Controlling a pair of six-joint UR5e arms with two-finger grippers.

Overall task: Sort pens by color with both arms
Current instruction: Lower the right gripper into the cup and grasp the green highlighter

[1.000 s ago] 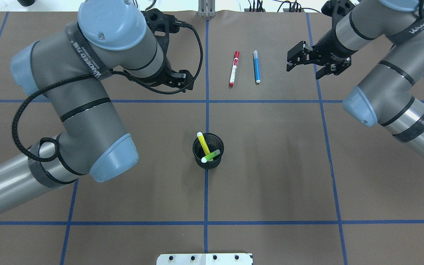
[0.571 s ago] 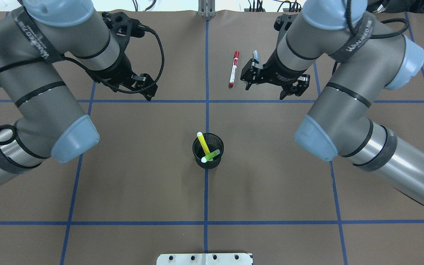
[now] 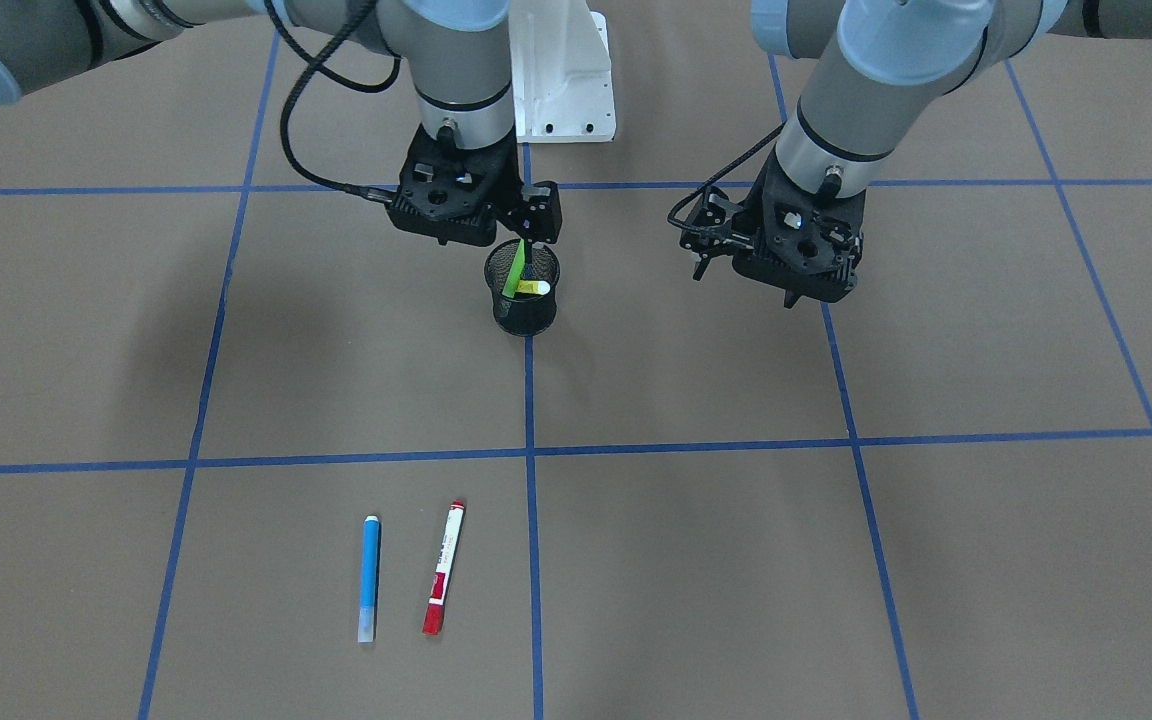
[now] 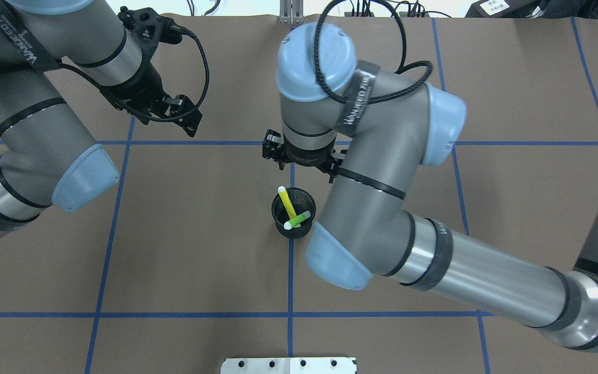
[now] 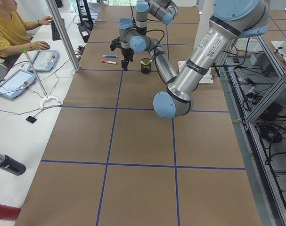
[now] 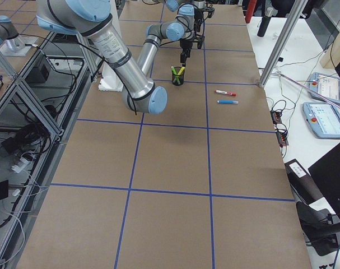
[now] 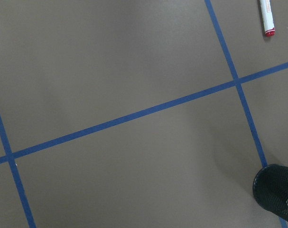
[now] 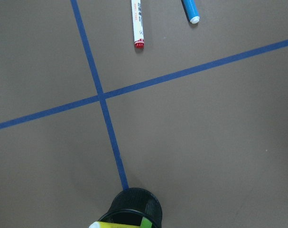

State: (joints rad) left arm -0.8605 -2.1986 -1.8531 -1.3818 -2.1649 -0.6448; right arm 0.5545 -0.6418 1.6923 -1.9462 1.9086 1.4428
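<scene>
the blue pen point(image 3: 369, 578) and the red pen point(image 3: 444, 568) lie side by side, not touching, on the counter point(image 3: 736, 560) in the lower left of the front-facing view. in the overhead view the right arm point(image 4: 377, 135) covers them wholly. the right wrist view catches only their near ends, cut off by its top edge. the left wrist view shows only the red pen's tip in its top right corner.

the green pen point(image 3: 513, 270) and the yellow pen point(image 3: 534, 287) stand tilted and crossed in the black mesh cup point(image 3: 522, 305) at the centre of the overhead view. the mesh hides their lower parts. the cup is cut off by the bottom edge of the right wrist view and by the lower right corner of the left wrist view.

the right tool point(image 3: 481, 215) hangs high over the cup's far rim, well clear of the pens. overhead, the wrist hides most of it, and black tips poke out on either side, so it reads as wide with nothing held.

the left tool point(image 3: 751, 270) hovers over bare counter at the right of the front-facing view, well apart from the cup, its tips spread and holding nothing.

in the side views both tools are too small to judge. a person point(image 5: 11, 28) sits at the upper left of the left side view, partly cut off.
</scene>
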